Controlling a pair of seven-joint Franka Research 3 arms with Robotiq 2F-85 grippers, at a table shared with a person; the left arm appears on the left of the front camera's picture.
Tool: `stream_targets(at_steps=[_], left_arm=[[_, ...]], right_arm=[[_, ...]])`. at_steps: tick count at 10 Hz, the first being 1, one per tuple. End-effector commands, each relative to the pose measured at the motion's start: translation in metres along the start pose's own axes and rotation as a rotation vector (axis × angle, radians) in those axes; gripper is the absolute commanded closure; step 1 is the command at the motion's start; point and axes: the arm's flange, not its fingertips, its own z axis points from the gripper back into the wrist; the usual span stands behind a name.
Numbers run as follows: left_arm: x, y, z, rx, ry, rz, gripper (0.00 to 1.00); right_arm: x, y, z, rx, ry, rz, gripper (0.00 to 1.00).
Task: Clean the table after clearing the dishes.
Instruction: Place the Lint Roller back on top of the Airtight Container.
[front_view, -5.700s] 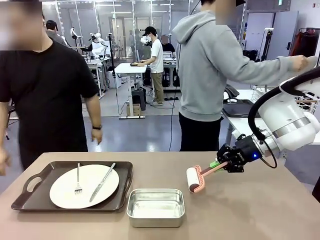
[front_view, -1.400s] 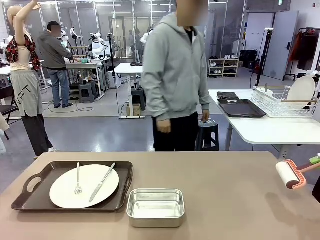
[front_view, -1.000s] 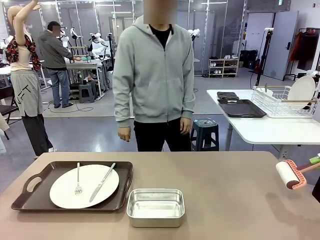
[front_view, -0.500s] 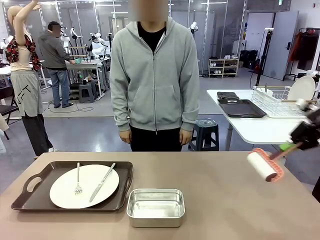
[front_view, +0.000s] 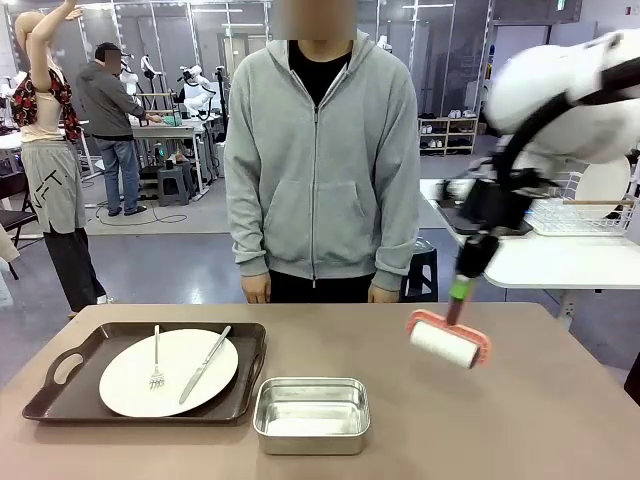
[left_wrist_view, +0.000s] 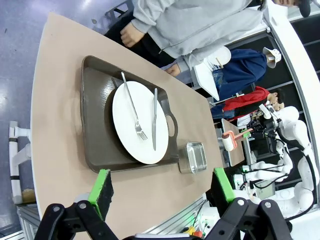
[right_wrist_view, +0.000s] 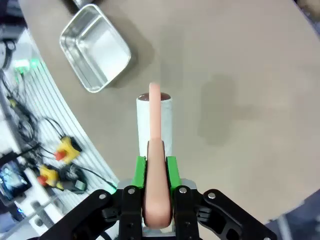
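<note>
R gripper (front_view: 462, 291) is clamped tight on the pink handle of the lint roller (front_view: 447, 343). The roller hangs over the table (front_view: 520, 420), right of centre, and judging by its separate shadow is prob not touching. L gripper (left_wrist_view: 162, 189) is spread wide w/ nothing in it, high over the table's left end. Main risk: clearing isn't done. One dark tray (front_view: 48, 388) w/ white plate (front_view: 125, 385), fork (front_view: 156, 366) & knife (front_view: 205, 363) sits near left, w/ a steel pan (front_view: 264, 420) just beside its right edge. A leftward sweep now could bump the pan, shove it into the tray & send the loose cutlery sliding. The grip is low on the handle, far from the roll, so a hard press may lever the handle in the pads & twist the roller. Too light a press and it skims w/o picking anything up. The person (front_view: 320, 160) stands right at the far edge w/ hands (front_view: 257, 288) hanging near the tabletop, so a far-side stroke could pass close to them. Surface: smooth matte brownish-taupe, right half bare, no crumbs or spills I can make out. Room: open lab, grey floor, glass partitions, benches & ppl farther back, and a white table (front_view: 540, 265) w/ a wire dish rack (front_view: 575, 215) behind at right.
</note>
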Motion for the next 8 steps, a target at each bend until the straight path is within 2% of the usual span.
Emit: stream_targets(at_steps=[1, 3, 5, 6, 8], left_arm=[[0.000, -0.002, 0.002, -0.001, 0.001, -0.002, 0.00], [0.000, -0.002, 0.002, -0.001, 0.001, -0.002, 0.00], [0.000, -0.002, 0.002, -0.001, 0.001, -0.002, 0.00], [0.000, -0.002, 0.002, -0.001, 0.001, -0.002, 0.00], [0.000, -0.002, 0.002, -0.001, 0.001, -0.002, 0.00]], right_arm=[[0.061, 0.030, -0.009, -0.158, 0.134, 0.154, 0.79], [0.111, 0.081, -0.017, -0.169, 0.208, 0.280, 0.79], [0.130, 0.128, -0.042, -0.090, 0.271, 0.380, 0.79], [0.133, 0.149, -0.051, -0.075, 0.268, 0.389, 0.79], [0.129, 0.166, -0.046, -0.103, 0.127, 0.338, 0.79]])
